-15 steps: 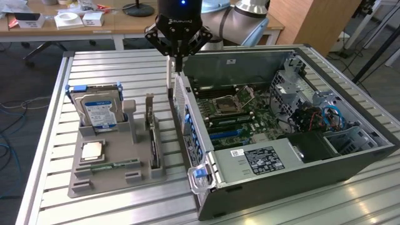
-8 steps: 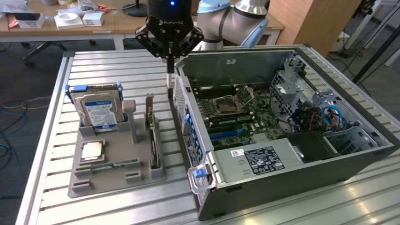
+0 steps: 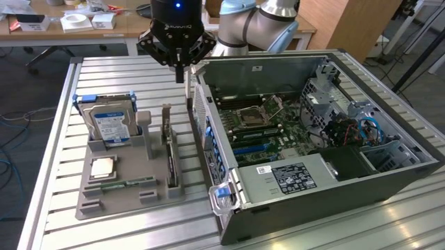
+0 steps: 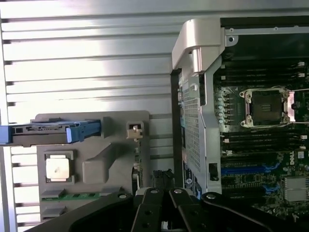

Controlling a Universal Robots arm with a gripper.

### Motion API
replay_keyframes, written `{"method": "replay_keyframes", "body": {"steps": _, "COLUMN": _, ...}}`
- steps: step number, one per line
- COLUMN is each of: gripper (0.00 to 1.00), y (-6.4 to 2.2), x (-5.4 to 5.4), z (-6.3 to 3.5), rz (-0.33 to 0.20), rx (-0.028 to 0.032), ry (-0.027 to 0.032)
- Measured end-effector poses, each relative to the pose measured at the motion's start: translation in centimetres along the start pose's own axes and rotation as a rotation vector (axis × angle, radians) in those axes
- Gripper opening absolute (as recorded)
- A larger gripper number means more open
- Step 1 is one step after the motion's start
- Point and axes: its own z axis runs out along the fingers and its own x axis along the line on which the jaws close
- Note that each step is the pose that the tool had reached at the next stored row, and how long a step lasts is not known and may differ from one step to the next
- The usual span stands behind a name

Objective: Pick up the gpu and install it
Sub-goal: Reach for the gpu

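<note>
Gripper (image 3: 179,73) hangs above the slatted table (image 3: 104,229), over the strip between the grey tray (image 3: 156,197) and the back wall of the open computer case (image 3: 334,203). Fingers point straight down and look drawn together to one narrow tip, with nothing between them. The wrist view agrees: the gripper (image 4: 163,181) shows dark tips pressed close and no load.

Graphics card (image 3: 169,151) is not picked up. It stands on its long edge in a slot of the tray, on the side nearest the case, with its metal end bracket at the far end. My guess is that it stands upright so the top edge is free for a pinch from above. In the wrist view the graphics card (image 4: 136,159) is a thin line, with the tips just to its case side and not over it.

Also on the tray:
- Hard drive (image 3: 108,122), upright in blue rails.
- Processor chip (image 3: 103,166), lying flat.
- Green memory stick (image 3: 122,184), standing on its long edge.

All are apart from the gripper.

The case lies on its side with the motherboard (image 3: 264,125) facing up, probably so a card can go in from above. No card sits in its slots as far as I can tell.
</note>
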Motion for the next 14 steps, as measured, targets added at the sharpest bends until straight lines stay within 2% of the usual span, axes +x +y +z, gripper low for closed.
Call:
{"method": "replay_keyframes", "body": {"steps": 6, "gripper": 0.1, "y": -0.15, "x": 1.9, "z": 0.26, "rz": 0.0, "rx": 0.0007, "ry": 0.0081}}
{"method": "replay_keyframes", "body": {"steps": 14, "gripper": 0.1, "y": -0.21, "x": 2.0, "z": 0.27, "rz": 0.0, "rx": 0.0008, "ry": 0.0089}}
